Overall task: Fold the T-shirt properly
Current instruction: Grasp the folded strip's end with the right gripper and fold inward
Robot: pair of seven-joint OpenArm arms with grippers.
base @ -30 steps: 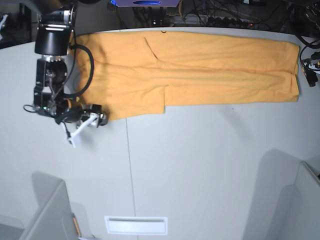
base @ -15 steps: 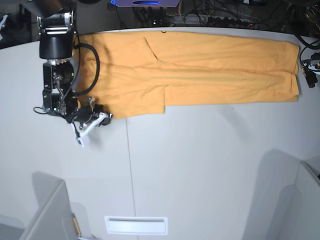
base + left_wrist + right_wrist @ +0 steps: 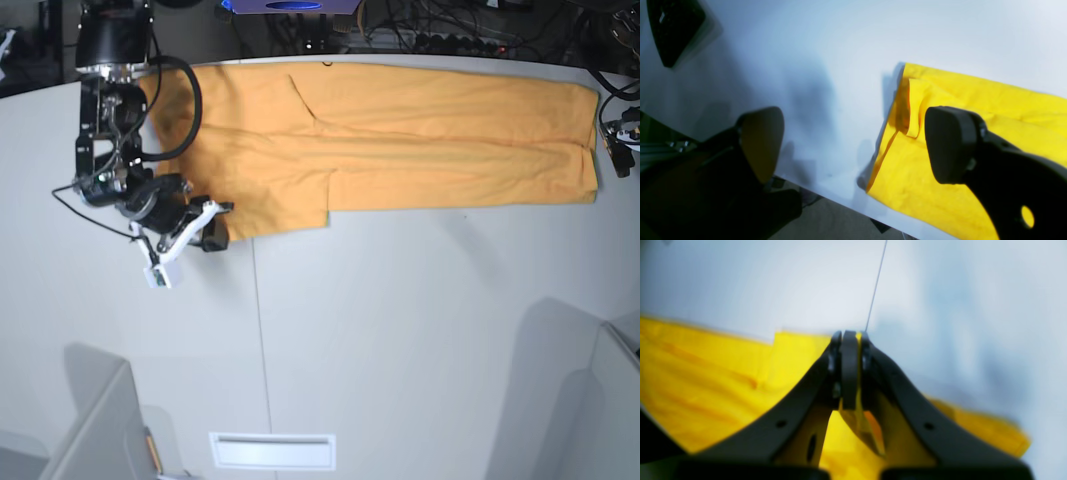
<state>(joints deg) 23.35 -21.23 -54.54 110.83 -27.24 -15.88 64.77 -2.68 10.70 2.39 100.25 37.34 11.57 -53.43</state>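
The light orange-yellow T-shirt (image 3: 400, 130) lies flat as a long band along the table's far edge. My right gripper (image 3: 212, 228) is at its near left corner. In the right wrist view the jaws of this gripper (image 3: 849, 336) are shut with a strip of the yellow fabric (image 3: 706, 366) pinched between them. My left gripper (image 3: 853, 143) is open over the shirt's other end. One finger (image 3: 950, 143) hovers above the shirt's corner (image 3: 973, 100) and the other finger (image 3: 761, 141) is over the bare table beside the shirt. In the base view it shows only at the right edge (image 3: 622, 130).
The white table (image 3: 420, 330) has a thin seam running front to back (image 3: 262, 340). A white slot plate (image 3: 272, 450) sits near the front edge. Grey panels stand at the front left (image 3: 95, 430) and front right (image 3: 610, 400). Cables and gear (image 3: 420, 30) crowd behind the far edge.
My right gripper has closed on the fabric at the shirt's near left corner and risen a little. The shirt has not visibly shifted.
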